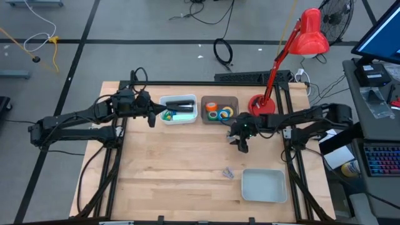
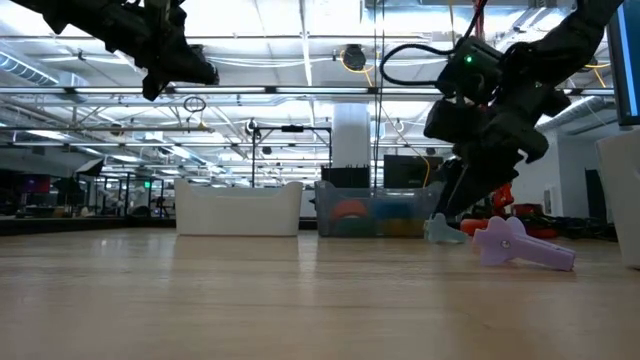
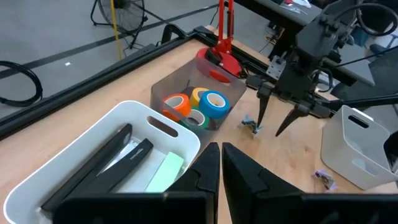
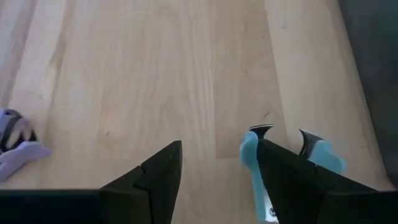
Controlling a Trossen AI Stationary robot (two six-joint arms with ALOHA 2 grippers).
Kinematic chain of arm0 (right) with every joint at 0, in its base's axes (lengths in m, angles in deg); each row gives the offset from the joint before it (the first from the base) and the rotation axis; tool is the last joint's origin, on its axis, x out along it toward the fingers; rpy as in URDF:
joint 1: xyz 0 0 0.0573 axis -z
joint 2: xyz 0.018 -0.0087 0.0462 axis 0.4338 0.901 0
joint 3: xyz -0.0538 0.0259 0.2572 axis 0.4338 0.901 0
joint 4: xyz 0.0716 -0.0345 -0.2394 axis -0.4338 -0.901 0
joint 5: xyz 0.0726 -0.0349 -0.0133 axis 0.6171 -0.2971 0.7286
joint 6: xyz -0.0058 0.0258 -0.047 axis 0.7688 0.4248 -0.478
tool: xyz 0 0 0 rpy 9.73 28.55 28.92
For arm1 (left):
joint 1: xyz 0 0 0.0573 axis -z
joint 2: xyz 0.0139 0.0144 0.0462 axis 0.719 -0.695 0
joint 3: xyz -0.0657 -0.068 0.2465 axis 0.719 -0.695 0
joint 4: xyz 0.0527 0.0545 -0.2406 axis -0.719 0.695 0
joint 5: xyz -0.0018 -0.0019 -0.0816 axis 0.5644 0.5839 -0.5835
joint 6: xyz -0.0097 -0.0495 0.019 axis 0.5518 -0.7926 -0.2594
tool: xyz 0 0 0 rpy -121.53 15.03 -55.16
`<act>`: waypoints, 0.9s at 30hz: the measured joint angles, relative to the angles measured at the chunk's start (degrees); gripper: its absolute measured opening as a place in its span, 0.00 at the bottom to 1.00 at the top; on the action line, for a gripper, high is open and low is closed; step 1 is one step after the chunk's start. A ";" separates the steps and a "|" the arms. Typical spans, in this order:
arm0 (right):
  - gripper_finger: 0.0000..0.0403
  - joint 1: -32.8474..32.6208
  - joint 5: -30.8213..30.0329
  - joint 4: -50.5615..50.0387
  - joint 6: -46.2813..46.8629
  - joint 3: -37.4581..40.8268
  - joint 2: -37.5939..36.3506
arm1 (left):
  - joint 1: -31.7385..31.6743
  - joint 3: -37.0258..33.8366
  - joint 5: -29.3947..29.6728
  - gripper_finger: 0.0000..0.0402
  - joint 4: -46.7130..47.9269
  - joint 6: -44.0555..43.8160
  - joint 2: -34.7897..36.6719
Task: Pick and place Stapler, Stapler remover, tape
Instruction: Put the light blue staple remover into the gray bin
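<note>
A wooden table [image 1: 187, 162] seen from above, with 2 dark robot arms reaching over it. The landmark is a clear brown bin [image 1: 219, 110] at the far edge of the table.

Inside that bin lie 4 tape rolls [image 3: 198, 107]: orange, yellow, blue and green. The tape appears already sorted.

Just beside the bin, on the side toward the left arm, stands a white bin [image 1: 178, 110] holding 2 long black staplers [image 3: 99, 168] and a pale green block [image 3: 163, 174]. That part also looks done.

The left gripper [image 3: 221, 163] hovers over the white bin with its fingers pressed together, holding nothing.

The right gripper [image 1: 241, 143] hangs low over the table just in front of the brown bin, fingers spread. A small light blue staple remover [image 4: 255, 168] lies on the wood right against 1 finger, not yet pinched.

A second, lilac staple remover [image 1: 228, 173] lies on the table farther from the brown bin, near an empty grey-white tray [image 1: 264, 185]. Both removers probably remain to be placed.

A red desk lamp [image 1: 294, 50] stands beside the brown bin.
</note>
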 joint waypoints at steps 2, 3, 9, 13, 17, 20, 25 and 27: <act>0.50 0.00 -0.15 1.16 -0.07 0.00 0.88 | -0.02 0.00 -0.01 0.05 -0.02 0.00 0.00; 0.50 0.00 -0.17 1.53 -0.09 0.00 1.07 | -0.02 0.00 -0.02 0.05 0.00 0.00 0.00; 0.50 0.02 -1.88 1.89 -0.24 0.00 1.73 | 0.02 0.00 0.00 0.05 0.00 0.02 0.00; 0.47 0.02 -3.12 2.04 -0.27 0.00 1.73 | 0.04 0.00 -0.01 0.05 -0.02 0.07 0.00; 0.39 0.00 -2.96 2.06 -0.02 0.00 1.73 | 0.02 0.00 0.00 0.05 -0.02 0.09 0.00; 0.34 0.00 -2.93 2.08 -0.02 0.00 1.73 | 0.02 0.00 0.00 0.05 -0.02 0.07 0.00; 0.25 -0.87 -3.08 2.27 0.00 0.00 1.73 | 0.02 0.00 0.00 0.05 -0.02 0.07 0.00; 0.22 -1.48 -3.08 3.12 0.08 -0.01 2.23 | 0.02 0.00 0.00 0.05 -0.02 0.05 0.00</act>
